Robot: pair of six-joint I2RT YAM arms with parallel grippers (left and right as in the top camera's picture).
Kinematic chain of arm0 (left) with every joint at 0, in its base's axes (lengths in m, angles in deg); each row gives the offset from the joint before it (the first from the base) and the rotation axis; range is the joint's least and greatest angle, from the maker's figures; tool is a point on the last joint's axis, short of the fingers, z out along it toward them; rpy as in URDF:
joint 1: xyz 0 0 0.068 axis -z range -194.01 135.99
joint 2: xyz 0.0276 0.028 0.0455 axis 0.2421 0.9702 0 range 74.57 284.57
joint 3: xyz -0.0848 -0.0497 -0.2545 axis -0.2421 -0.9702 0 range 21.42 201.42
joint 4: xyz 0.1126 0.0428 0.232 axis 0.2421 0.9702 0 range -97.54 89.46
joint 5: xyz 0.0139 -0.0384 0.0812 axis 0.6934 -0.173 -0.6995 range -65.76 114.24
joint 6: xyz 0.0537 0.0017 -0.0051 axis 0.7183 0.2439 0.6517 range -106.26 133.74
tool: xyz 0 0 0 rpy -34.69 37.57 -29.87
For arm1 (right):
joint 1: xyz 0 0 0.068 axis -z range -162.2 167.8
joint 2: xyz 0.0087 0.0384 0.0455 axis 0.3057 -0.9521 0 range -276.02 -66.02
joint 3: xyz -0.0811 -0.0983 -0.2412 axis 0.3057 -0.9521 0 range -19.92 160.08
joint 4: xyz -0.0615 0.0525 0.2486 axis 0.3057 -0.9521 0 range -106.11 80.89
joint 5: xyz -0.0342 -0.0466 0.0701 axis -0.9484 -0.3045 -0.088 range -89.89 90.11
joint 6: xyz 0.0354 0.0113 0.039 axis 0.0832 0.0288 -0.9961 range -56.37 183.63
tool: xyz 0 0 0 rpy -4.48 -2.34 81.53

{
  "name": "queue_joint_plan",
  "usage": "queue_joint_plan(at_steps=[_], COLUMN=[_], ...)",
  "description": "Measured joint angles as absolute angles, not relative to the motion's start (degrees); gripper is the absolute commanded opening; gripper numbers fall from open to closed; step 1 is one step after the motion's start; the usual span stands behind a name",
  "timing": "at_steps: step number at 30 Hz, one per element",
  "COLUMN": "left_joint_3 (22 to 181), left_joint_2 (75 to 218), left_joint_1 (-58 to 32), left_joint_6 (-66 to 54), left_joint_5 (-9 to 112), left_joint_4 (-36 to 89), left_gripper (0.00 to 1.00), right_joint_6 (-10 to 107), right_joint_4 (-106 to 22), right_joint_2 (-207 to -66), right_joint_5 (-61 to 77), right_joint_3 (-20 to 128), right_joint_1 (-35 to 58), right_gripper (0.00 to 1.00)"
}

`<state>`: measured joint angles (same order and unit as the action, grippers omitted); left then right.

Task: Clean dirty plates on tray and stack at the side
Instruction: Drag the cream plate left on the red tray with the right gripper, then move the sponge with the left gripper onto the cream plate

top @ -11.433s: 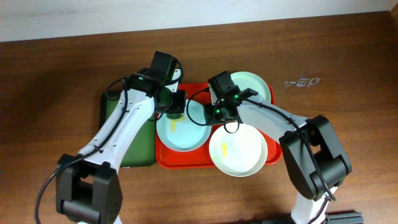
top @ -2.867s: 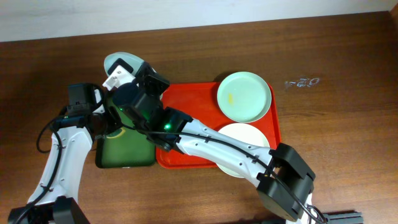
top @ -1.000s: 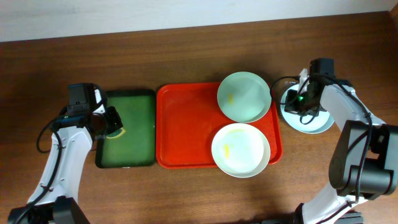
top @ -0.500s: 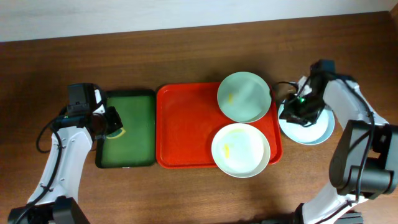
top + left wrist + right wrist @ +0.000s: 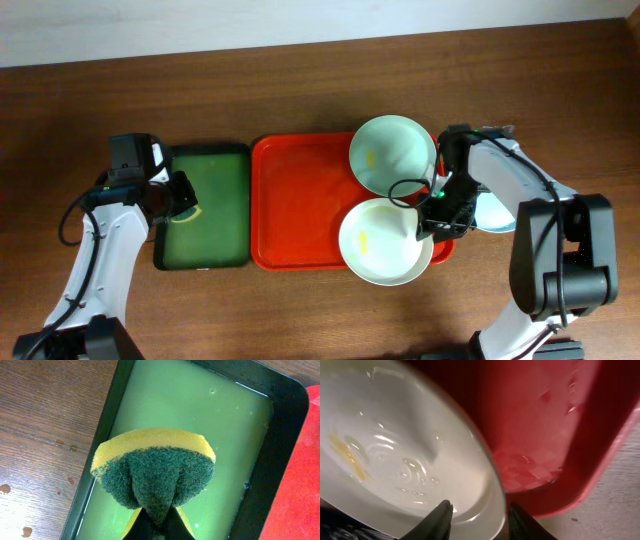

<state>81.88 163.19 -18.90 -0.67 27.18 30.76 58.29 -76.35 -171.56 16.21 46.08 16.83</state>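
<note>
Straddling the right-hand edge of the near plate (image 5: 375,250), my right gripper (image 5: 480,508) has its fingers apart, one over the bowl and one outside the rim, not yet clamped. I judge that is the way to take a shallow plate: by the lip, where there is something to pinch.

My left gripper (image 5: 156,527) is closed on the sponge (image 5: 152,467), folded with its green scouring side out, and hangs over the green tray (image 5: 215,230) of pale liquid — parked there, I think, so drips fall in the bath and not on the table (image 5: 300,80).

Both dirty plates sit at the right end of the red tray (image 5: 300,200): the far plate (image 5: 395,150) in the back corner, the near one in front of it and overlapping the tray's front rim. Each lies hollow-up with a yellow smear (image 5: 366,240) near its middle. Being round, they have no long axis — only the open face, which points upward. The tray's long axis runs left to right across the table.

A third plate (image 5: 498,212) lies just beyond the tray's right edge, mostly hidden by my right arm.
</note>
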Motion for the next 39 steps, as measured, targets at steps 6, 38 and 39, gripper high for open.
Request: queue_joint_plan(at_steps=[6,38,39], left_joint_3=[81.88,85.12,91.0], left_joint_2=[163.19,163.43,165.2], left_joint_1=[-18.9,-11.49,-10.16], left_joint_6=[-0.67,5.64,7.2], left_joint_5=[27.18,31.37,31.22], left_joint_4=[30.76,36.18,41.87], left_gripper=[0.02,0.0,0.0], right_joint_6=[58.29,33.24,33.94], right_joint_4=[-73.64,-40.51,-40.51], right_joint_2=[-171.56,-171.6,-171.6], right_joint_5=[16.49,11.53,11.55], right_joint_3=[43.54,43.21,43.21], right_joint_1=[16.06,-4.11,-4.11], right_gripper=[0.04,0.04,0.04])
